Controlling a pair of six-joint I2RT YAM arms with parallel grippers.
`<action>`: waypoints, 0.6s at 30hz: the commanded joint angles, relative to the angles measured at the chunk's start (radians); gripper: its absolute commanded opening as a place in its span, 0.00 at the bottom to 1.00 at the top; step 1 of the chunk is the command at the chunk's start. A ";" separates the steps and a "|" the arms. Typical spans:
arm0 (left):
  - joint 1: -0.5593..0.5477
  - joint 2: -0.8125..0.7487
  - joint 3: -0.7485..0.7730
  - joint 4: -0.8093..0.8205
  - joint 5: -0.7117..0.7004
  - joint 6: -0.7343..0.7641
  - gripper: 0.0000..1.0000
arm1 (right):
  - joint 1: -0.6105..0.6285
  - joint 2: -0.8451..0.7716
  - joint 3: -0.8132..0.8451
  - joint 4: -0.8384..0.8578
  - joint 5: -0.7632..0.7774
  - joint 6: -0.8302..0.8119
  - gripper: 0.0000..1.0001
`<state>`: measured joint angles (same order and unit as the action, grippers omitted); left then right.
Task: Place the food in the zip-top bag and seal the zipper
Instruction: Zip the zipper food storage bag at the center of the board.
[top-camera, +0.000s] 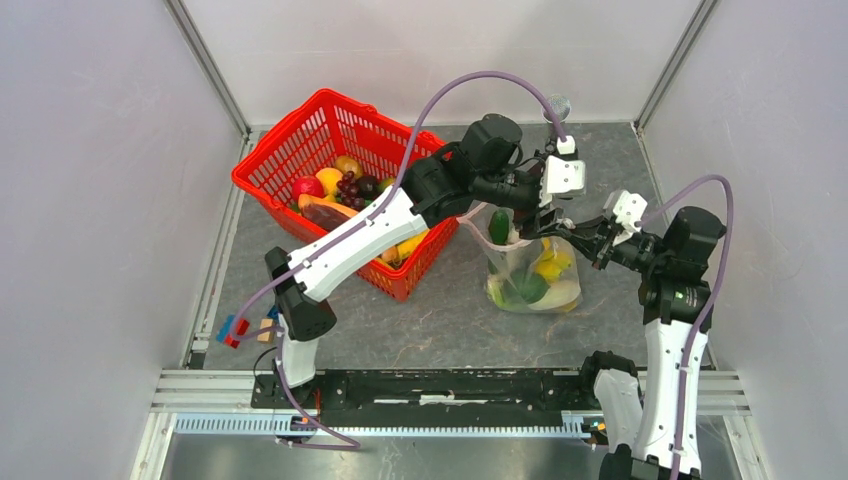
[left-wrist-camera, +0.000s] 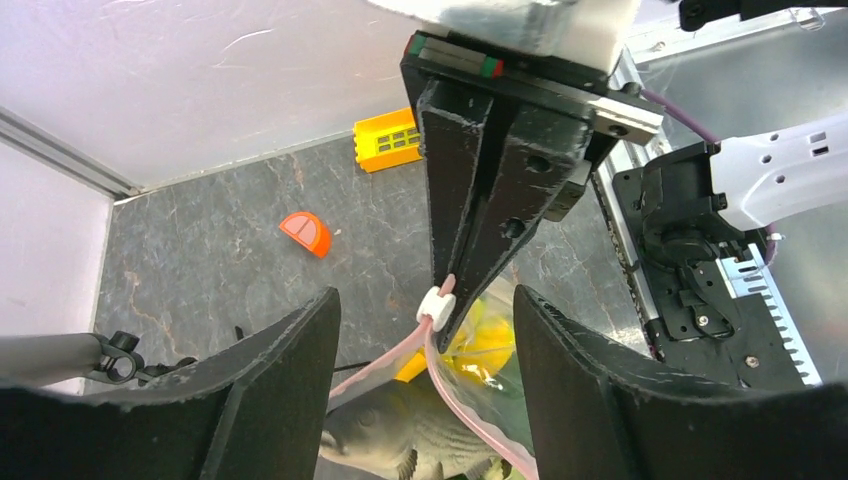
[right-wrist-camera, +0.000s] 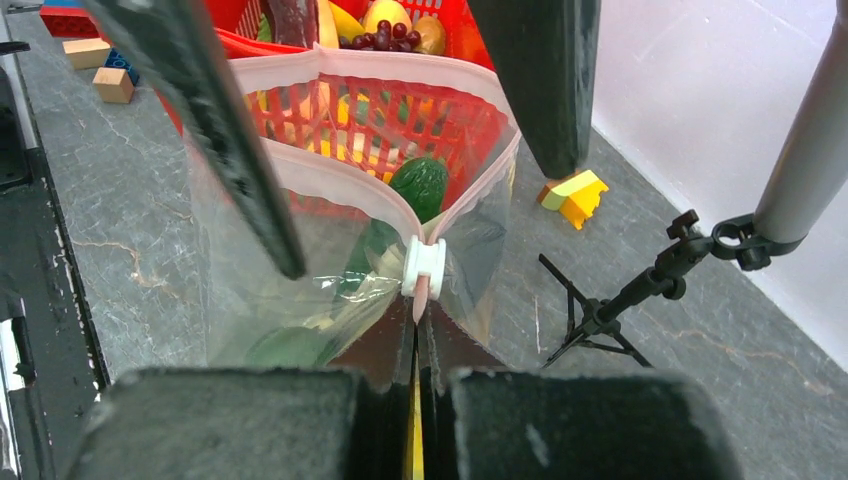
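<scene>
The clear zip-top bag (top-camera: 530, 278) stands on the grey table, mouth open, with green and yellow food (top-camera: 545, 268) inside. A green piece (right-wrist-camera: 420, 185) pokes up at the mouth. My right gripper (right-wrist-camera: 420, 330) is shut on the end of the pink zipper (right-wrist-camera: 330, 175), just behind the white slider (right-wrist-camera: 423, 265). My left gripper (left-wrist-camera: 425, 295) is open, with a finger (left-wrist-camera: 280, 390) on each side of the bag's mouth and the slider (left-wrist-camera: 437, 305) between them. In the top view the left gripper (top-camera: 540, 215) is above the bag and the right gripper (top-camera: 588, 237) is at its right.
The red mesh basket (top-camera: 290, 150) with more toy fruit stands left of the bag. Building blocks (top-camera: 240, 328) lie at the near left. A yellow block (left-wrist-camera: 388, 143) and an orange piece (left-wrist-camera: 307, 232) lie behind the bag. A black stand (right-wrist-camera: 620, 300) is at the back wall.
</scene>
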<state>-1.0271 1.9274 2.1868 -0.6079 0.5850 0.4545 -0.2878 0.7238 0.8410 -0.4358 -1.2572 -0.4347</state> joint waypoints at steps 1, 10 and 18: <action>0.002 0.024 0.048 -0.009 0.030 0.036 0.68 | 0.006 -0.017 0.053 -0.009 -0.053 -0.036 0.00; 0.002 0.028 0.051 -0.090 0.020 0.085 0.45 | 0.007 -0.017 0.059 -0.016 -0.057 -0.045 0.00; 0.003 0.041 0.061 -0.093 0.035 0.082 0.28 | 0.007 -0.021 0.055 -0.016 -0.052 -0.047 0.00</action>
<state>-1.0271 1.9541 2.2005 -0.6872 0.6037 0.5110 -0.2874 0.7139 0.8494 -0.4660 -1.2858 -0.4706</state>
